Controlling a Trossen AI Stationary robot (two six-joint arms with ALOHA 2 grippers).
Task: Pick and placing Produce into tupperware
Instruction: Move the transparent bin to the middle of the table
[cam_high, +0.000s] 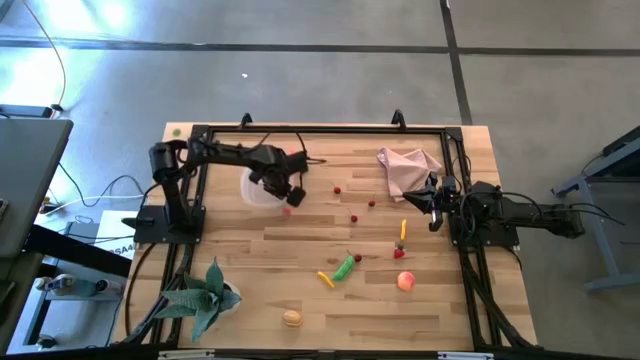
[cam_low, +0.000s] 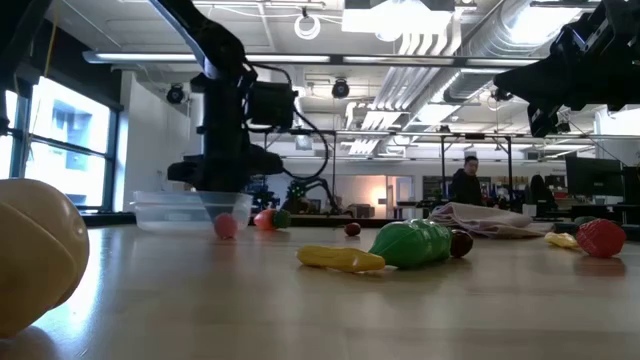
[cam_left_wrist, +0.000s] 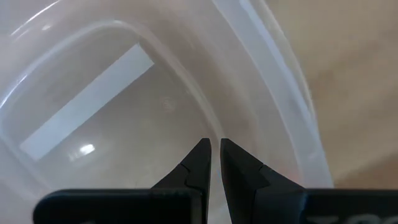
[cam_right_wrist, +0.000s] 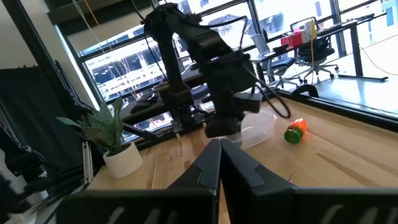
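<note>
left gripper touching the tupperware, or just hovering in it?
Cannot tell. The left wrist view shows the left gripper shut over the tupperware, nothing held, but neither contact nor a gap with the floor is plain.

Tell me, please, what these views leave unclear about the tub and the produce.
- Tub contents: in the high view the left gripper covers part of it; the left wrist view shows only part of its floor.
- Red berries: too small in the high view to tell their kind.
- Tan lump: cut off by the low view's edge.
</note>
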